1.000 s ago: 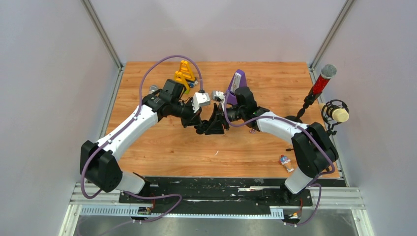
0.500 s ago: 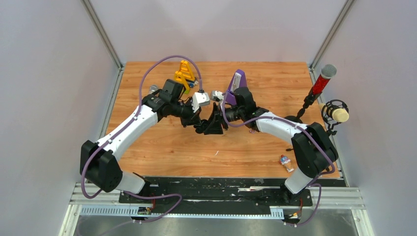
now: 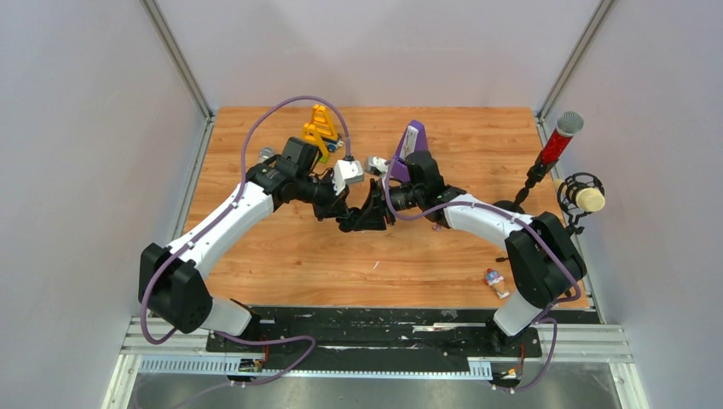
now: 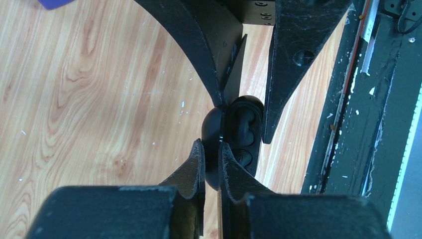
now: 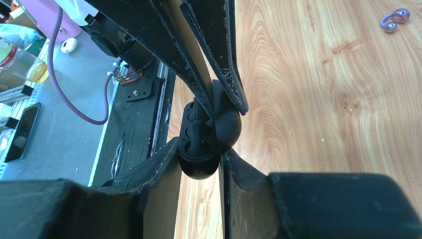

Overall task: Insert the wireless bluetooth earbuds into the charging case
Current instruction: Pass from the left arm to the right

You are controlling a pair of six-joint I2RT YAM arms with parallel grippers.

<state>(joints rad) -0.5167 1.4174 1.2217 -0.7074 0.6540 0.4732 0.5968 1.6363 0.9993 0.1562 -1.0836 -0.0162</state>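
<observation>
Table (image 3: pixel 281 256) w/ left arm (image 3: pixel 230 213) and right arm (image 3: pixel 486 217) meeting mid-board, noses together.

Vs 1 s ago: barely any change. Right wrist looks edged a touch toward the left one, so the joined black mass sits slightly further left.

- left gripper (image 4: pixel 211 149): clenched on the domed lid (image 4: pixel 211 124) of the charging case (image 4: pixel 241 134).
- right gripper (image 5: pixel 199 157): clamped across the case body, pads touching both sides.
- Case hangs between the two, apparently clear of the wood, hinged open.
- earbuds (image 4: pixel 243 124): purple, lying on the table; wells empty.

Judgement: buds not in. The small inward creep reads as holding the case open, not a new pick.
</observation>
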